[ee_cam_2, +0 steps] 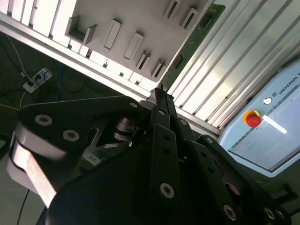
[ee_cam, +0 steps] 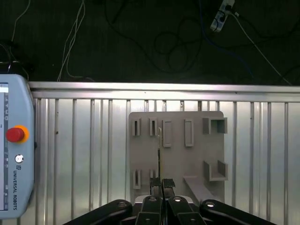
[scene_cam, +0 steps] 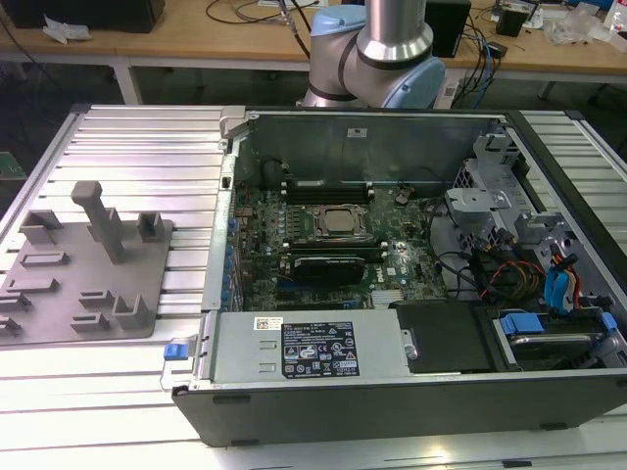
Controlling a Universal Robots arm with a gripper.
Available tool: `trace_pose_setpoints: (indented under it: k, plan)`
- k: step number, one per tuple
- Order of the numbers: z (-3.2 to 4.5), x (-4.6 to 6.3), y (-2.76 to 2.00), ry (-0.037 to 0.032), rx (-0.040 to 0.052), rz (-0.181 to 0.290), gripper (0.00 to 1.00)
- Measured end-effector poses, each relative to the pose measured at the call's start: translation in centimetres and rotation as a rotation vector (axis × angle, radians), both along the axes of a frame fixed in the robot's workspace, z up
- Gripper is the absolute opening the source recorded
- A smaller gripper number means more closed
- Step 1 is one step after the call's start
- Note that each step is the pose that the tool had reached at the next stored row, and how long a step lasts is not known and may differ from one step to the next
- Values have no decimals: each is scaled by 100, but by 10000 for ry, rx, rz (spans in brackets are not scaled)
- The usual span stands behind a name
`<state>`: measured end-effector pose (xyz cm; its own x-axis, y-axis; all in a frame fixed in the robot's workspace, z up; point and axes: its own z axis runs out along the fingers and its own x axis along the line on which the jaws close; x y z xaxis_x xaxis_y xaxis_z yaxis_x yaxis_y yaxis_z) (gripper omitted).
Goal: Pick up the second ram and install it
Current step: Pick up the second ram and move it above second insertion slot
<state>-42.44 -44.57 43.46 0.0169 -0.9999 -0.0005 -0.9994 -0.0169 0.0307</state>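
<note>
While the fingers (ee_cam_2: 161, 105) pinch the second ram (ee_cam_2: 193, 42) near its middle, it hangs above the gray holder plate (ee_cam: 178, 164). Grip likely keeps it clear of the slots.

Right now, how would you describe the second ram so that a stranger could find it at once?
In the second wrist view, find the black gripper over the ribbed metal table. The second ram is the slim green strip running out from between its fingertips, past the grey holder plate. Unlike the plate's pale slots, it is green, thin and clamped.
</note>
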Motion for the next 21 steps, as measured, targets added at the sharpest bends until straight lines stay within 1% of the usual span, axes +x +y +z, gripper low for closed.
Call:
trace_pose_setpoints:
  k: [5,9,10,12,13,14,18,21]
  plan:
    - [97,0,0,-2,1,0,9]
    - [104,0,0,-3,1,0,9]
    - [107,17,0,2,-2,2,9]
    - [104,141,0,0,1,1,9]
    - [104,179,0,1,1,1,9]
    - [104,250,0,4,0,1,9]
    - [104,389,0,10,1,-1,9]
    - [103,544,0,15,1,1,9]
